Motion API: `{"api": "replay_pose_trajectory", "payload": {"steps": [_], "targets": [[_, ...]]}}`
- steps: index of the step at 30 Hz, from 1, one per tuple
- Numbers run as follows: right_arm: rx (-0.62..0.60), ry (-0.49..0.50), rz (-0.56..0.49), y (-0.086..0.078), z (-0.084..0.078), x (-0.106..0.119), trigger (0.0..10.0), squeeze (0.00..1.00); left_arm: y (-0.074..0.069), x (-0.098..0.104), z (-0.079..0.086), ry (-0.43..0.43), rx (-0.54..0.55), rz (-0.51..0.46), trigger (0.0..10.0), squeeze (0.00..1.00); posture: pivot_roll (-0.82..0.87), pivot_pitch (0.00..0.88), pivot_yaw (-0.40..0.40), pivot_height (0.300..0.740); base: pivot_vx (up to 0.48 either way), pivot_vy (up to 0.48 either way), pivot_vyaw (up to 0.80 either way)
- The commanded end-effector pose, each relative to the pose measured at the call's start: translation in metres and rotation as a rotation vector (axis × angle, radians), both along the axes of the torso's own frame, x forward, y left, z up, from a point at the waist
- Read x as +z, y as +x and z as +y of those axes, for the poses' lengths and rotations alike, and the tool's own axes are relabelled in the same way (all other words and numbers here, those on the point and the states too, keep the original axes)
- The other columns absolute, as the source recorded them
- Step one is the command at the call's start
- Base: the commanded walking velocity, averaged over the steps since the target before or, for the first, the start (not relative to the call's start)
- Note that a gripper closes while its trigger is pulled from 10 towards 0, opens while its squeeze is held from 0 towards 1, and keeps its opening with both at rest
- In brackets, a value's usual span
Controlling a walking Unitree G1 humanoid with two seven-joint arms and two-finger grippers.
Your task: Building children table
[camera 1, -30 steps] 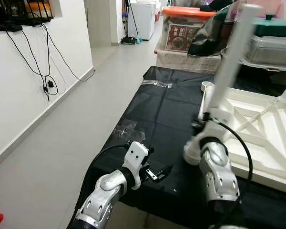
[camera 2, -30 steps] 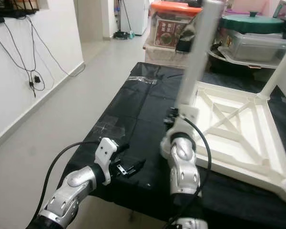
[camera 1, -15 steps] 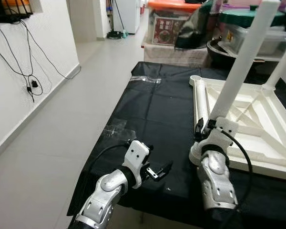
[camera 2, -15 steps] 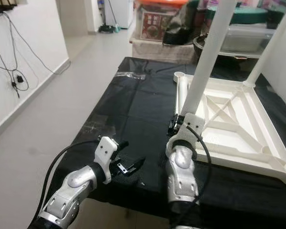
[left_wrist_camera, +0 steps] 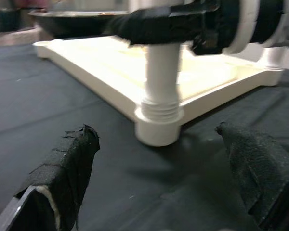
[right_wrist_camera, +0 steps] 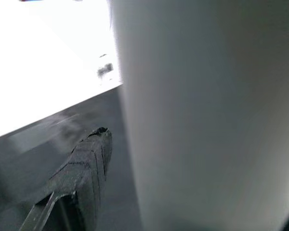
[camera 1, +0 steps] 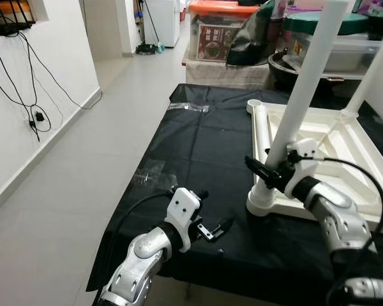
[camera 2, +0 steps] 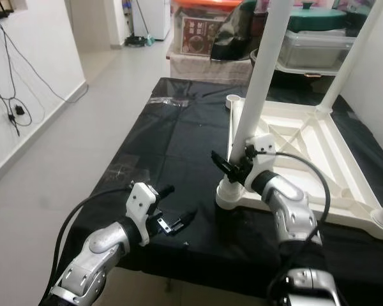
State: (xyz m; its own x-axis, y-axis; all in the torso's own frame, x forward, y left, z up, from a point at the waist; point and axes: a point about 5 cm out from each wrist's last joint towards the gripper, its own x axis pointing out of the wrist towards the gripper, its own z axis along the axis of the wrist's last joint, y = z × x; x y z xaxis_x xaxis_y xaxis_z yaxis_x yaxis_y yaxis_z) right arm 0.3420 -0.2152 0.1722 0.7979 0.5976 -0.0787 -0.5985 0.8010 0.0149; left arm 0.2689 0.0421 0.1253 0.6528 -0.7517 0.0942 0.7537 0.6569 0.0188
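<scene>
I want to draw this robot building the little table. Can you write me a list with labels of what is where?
surface: black cloth
table top: white, upside down on the cloth
table leg: white tube, standing in the near corner socket
right end effector: closed around the table leg, low down
left end effector: open, over the cloth, holding nothing
second leg: standing at the far corner
</scene>
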Motion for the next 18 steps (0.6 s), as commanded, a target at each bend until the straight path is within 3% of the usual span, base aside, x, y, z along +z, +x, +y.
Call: {"api": "replay_pose_trajectory", "payload": {"steps": [1, 2, 3, 6, 12, 13, 16, 18], "targets": [[0.086, 0.005, 0.043, 0.0, 0.01, -0.004, 10.0, 0.0, -0.002, 0.003, 0.0, -0.016, -0.011, -0.021, 10.0, 0.0, 0.06, 0.0, -0.043, 0.74, 0.0, 0.0, 0.0], [0.266, 0.023, 0.077, -0.001, 0.023, -0.006, 10.0, 0.0, -0.004, 0.004, -0.001, -0.012, -0.015, -0.036, 10.0, 0.0, 0.08, 0.0, -0.059, 0.74, 0.0, 0.0, 0.0], [0.266, 0.023, 0.077, -0.001, 0.023, -0.006, 10.0, 0.0, -0.004, 0.004, -0.001, -0.012, -0.015, -0.036, 10.0, 0.0, 0.08, 0.0, -0.059, 0.74, 0.0, 0.0, 0.0], [0.426, 0.051, 0.079, -0.005, 0.036, -0.006, 10.0, 0.0, -0.005, 0.004, -0.002, -0.008, -0.016, -0.039, 10.0, 0.0, 0.08, 0.0, -0.06, 0.74, 0.0, 0.0, 0.0], [0.492, 0.079, 0.079, -0.005, 0.042, -0.005, 10.0, 0.0, -0.006, 0.003, -0.002, -0.008, -0.016, -0.039, 10.0, 0.0, 0.08, 0.0, -0.06, 0.74, 0.0, 0.0, 0.0], [0.469, 0.076, 0.062, -0.004, 0.044, -0.007, 0.0, 0.0, -0.006, 0.003, -0.002, -0.007, -0.018, -0.034, 10.0, 0.0, 0.08, 0.0, -0.056, 0.74, 0.0, 0.0, 0.0], [0.438, 0.074, 0.039, -0.002, 0.048, -0.009, 0.0, 0.0, -0.005, 0.002, -0.002, -0.005, -0.019, -0.028, 10.0, 0.0, 0.08, 0.0, -0.056, 0.74, 0.0, 0.0, 0.0], [0.279, 0.057, -0.001, 0.004, 0.044, -0.014, 0.0, 0.0, -0.005, 0.001, -0.002, -0.005, -0.019, -0.025, 10.0, 0.0, 0.08, 0.0, -0.056, 0.74, 0.0, 0.0, 0.0]]}}
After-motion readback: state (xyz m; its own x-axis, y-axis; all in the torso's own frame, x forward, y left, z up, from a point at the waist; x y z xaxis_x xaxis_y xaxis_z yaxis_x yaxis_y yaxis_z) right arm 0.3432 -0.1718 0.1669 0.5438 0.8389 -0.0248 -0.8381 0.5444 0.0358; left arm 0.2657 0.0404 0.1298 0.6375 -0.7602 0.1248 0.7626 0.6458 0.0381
